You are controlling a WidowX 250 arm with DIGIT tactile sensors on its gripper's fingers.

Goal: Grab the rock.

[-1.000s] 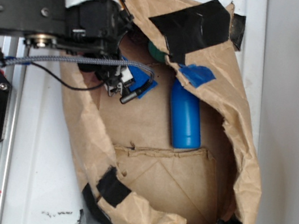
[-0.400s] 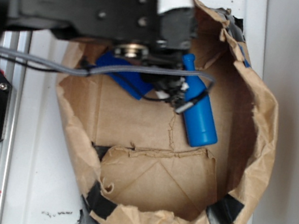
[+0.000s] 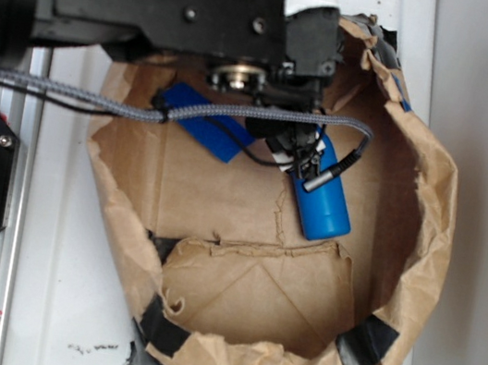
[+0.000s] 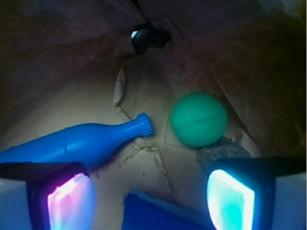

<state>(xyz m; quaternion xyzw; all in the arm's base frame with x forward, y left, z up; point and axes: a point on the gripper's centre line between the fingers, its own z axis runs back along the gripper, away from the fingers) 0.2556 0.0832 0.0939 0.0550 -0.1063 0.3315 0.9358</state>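
Observation:
In the wrist view the rock (image 4: 221, 152), dark grey and lumpy, lies on the paper floor just below the green ball (image 4: 198, 119), touching it. My right finger partly covers the rock's lower edge. My gripper (image 4: 151, 196) is open, with only bare paper and a blue cloth corner (image 4: 160, 214) between the glowing pads. A blue bottle (image 4: 81, 143) lies at the left, its cap pointing at the ball. In the exterior view my gripper (image 3: 299, 159) hangs inside the brown paper bag (image 3: 423, 231), over the blue bottle (image 3: 323, 205); the rock is hidden there by the arm.
The bag's crumpled walls rise around the gripper on all sides, held by black tape (image 3: 365, 345). A blue cloth (image 3: 203, 121) lies under the arm. A grey cable (image 3: 81, 94) runs across the bag's left rim. A dark hole (image 4: 148, 37) shows in the bag's far wall.
The arm has moved right, from the bag's left rim to above the bottle. The bag's right flap has opened out, and the bottle has shifted slightly.

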